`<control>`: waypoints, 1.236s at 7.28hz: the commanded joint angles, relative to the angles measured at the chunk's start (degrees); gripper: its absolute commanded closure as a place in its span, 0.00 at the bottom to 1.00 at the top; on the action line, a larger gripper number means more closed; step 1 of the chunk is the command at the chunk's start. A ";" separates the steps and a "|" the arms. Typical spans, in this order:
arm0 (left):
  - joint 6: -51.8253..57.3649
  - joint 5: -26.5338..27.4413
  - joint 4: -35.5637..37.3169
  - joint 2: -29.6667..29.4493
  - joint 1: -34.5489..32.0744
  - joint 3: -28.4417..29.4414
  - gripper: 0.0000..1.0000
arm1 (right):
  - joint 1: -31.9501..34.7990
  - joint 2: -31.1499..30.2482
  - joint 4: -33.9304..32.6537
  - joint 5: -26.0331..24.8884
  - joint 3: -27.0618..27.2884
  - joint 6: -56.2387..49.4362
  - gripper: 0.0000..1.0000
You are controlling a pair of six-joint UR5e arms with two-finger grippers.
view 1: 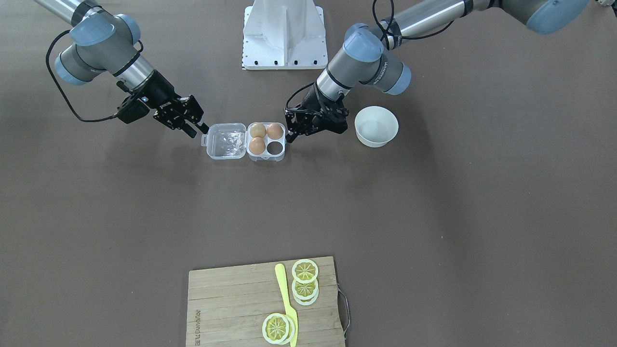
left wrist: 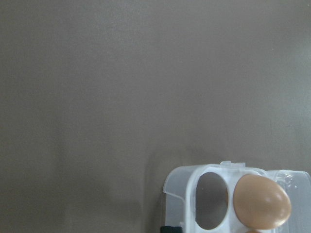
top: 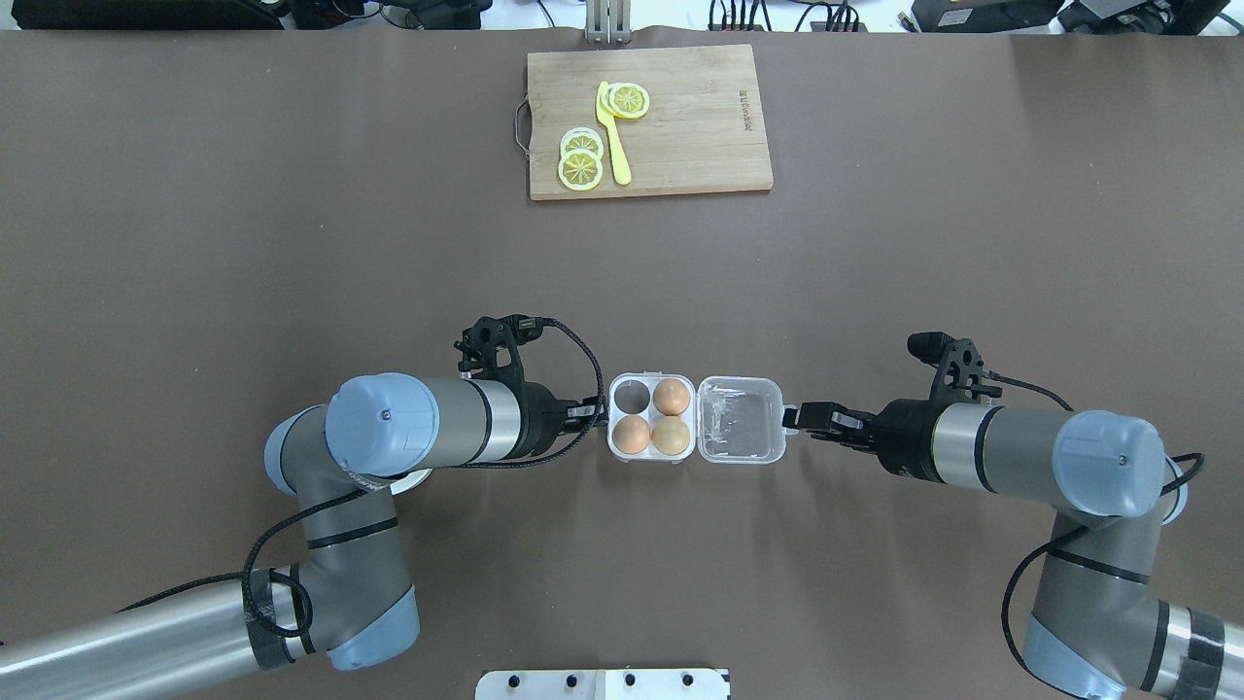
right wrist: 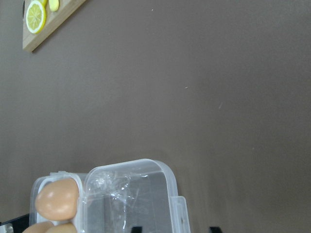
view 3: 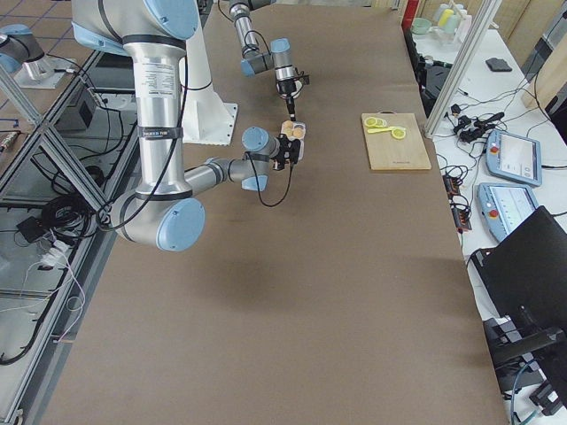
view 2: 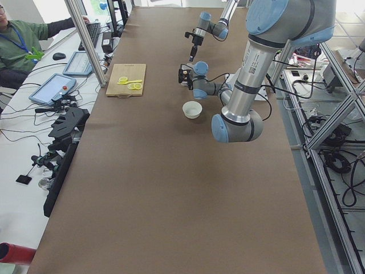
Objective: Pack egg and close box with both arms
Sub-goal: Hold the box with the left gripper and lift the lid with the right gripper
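Brown-covered table beside cluttered desks; right pincer apart at the open box, left pincer of unclear spread.

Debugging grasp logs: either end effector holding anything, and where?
Nothing visibly held. Right end effector open, straddling the lid tab; left end effector at the box's edge, grip unclear.

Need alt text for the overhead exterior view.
An open clear egg box sits mid-table holding three eggs and one empty cell; the left pincer and right pincer flank it. A cutting board with lemon slices lies beyond.
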 commanded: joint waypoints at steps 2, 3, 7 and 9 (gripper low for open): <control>1.20 0.00 -0.01 0.06 -0.06 0.08 1.00 | -0.49 0.34 0.08 -0.42 -0.89 -0.35 0.64; 1.29 0.00 -0.01 0.06 -0.06 0.08 1.00 | -0.50 0.43 0.25 -0.42 -1.07 -0.61 0.68; 1.29 0.00 -0.01 0.06 -0.06 0.08 1.00 | -0.50 0.87 0.87 -0.33 -1.95 -0.97 0.73; 1.29 0.00 -0.01 0.06 -0.06 0.08 1.00 | -0.41 0.87 0.96 -0.24 -1.95 -0.88 0.82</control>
